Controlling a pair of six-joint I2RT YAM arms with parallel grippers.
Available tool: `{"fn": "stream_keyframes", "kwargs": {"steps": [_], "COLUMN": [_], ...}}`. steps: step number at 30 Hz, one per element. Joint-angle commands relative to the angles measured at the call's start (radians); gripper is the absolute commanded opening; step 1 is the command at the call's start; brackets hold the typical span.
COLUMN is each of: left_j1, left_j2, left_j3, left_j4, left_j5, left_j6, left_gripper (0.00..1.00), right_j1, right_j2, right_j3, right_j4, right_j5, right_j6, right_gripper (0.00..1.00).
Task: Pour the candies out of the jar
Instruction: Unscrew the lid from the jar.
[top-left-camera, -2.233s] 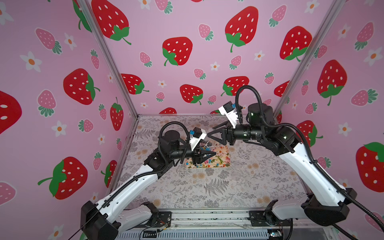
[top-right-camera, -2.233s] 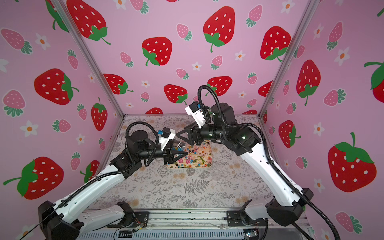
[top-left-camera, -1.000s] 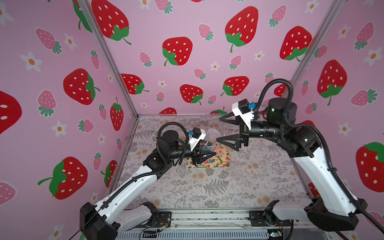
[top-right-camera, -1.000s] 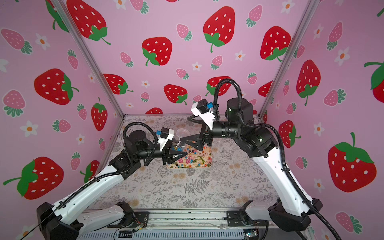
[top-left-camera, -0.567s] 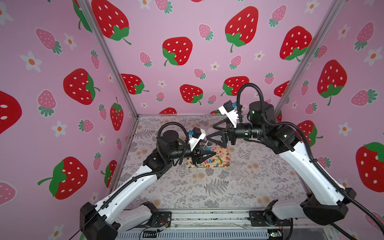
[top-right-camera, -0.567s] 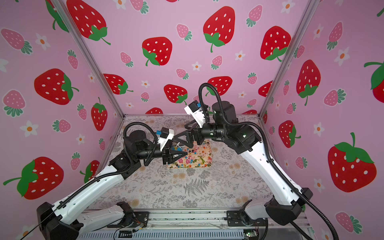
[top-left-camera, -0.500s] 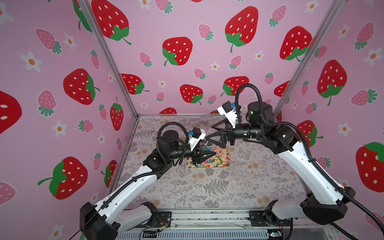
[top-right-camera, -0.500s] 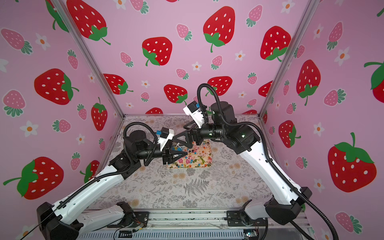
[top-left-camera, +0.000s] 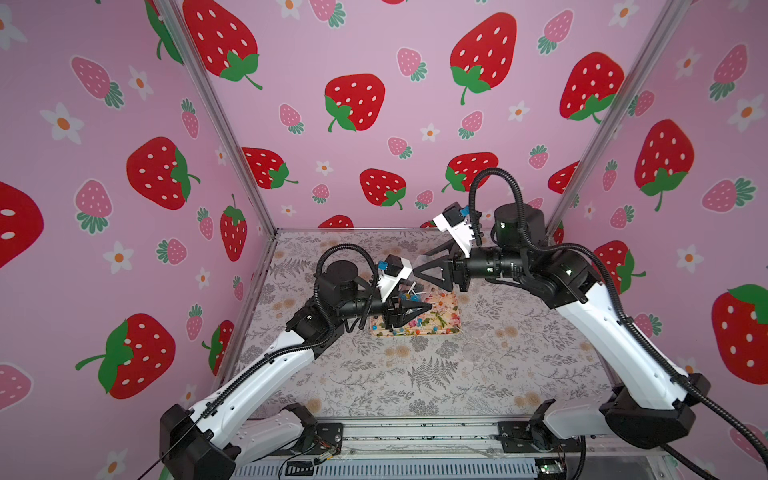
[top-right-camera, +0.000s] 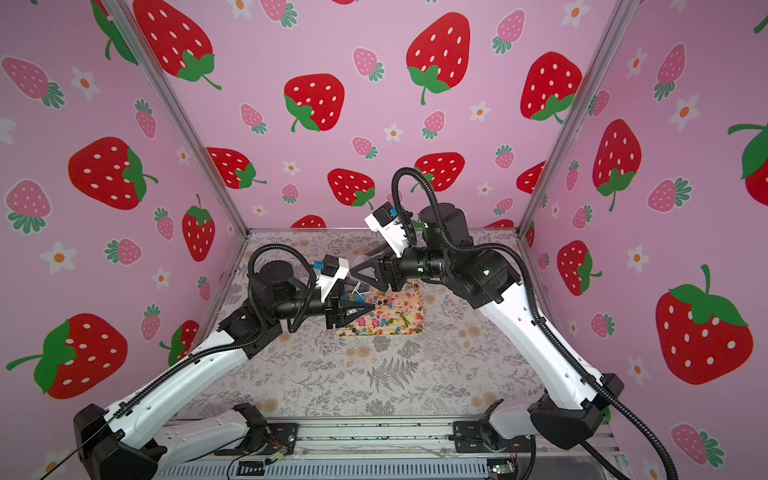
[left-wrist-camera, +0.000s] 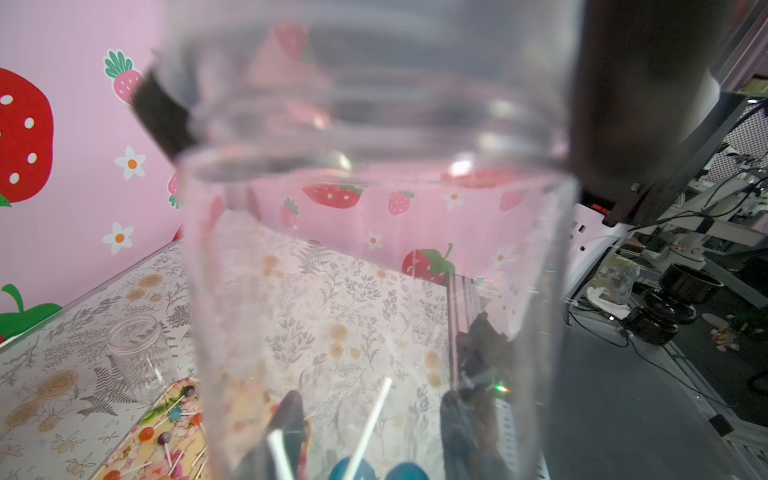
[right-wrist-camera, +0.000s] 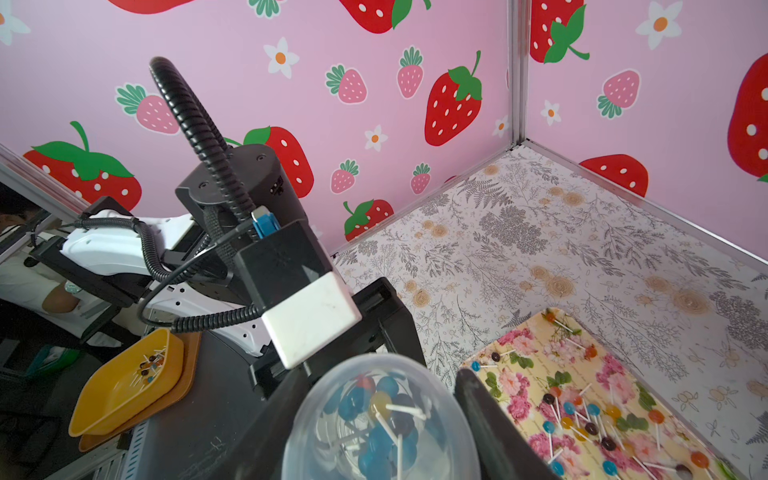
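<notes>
Jar (top-left-camera: 406, 287), in both top views: clamped in the left hand (top-left-camera: 424, 308), well above the tray (top-left-camera: 455, 321). Left wrist: candies (left-wrist-camera: 353, 471) pooled inside, right by the hand. Right wrist: right hand (right-wrist-camera: 382, 376), spread, straddles the jar's round end; gripping or not, can't tell. More candies dot the tray beside it.

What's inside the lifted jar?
Lollipops bunched inside the clear jar: mostly blue heads, one yellow, some dark, thin white sticks. The count is unclear because they overlap, and the right wrist picture's edge cuts the jar off.
</notes>
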Motion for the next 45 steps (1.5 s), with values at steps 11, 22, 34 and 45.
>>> {"fn": "stream_keyframes", "kwargs": {"steps": [11, 22, 34, 45], "left_j1": [0.001, 0.001, 0.001, 0.001], "left_j2": [-0.011, -0.002, -0.011, -0.011], "left_j3": [0.028, 0.031, 0.026, 0.017], "left_j4": [0.027, 0.036, 0.035, 0.038], "left_j5": [0.049, 0.046, 0.050, 0.053], "left_j6": [-0.015, -0.015, -0.020, -0.024], "left_gripper": [0.42, 0.42, 0.42, 0.42], "right_j1": [-0.035, -0.036, -0.038, -0.041], "right_j2": [0.074, 0.063, 0.085, 0.055], "right_j3": [0.222, 0.151, 0.163, 0.160], "right_j4": [-0.190, -0.114, -0.116, -0.038], "right_j5": [-0.349, -0.357, -0.347, -0.303], "right_j6": [-0.599, -0.528, -0.512, -0.484], "right_gripper": [0.54, 0.58, 0.59, 0.59]}}
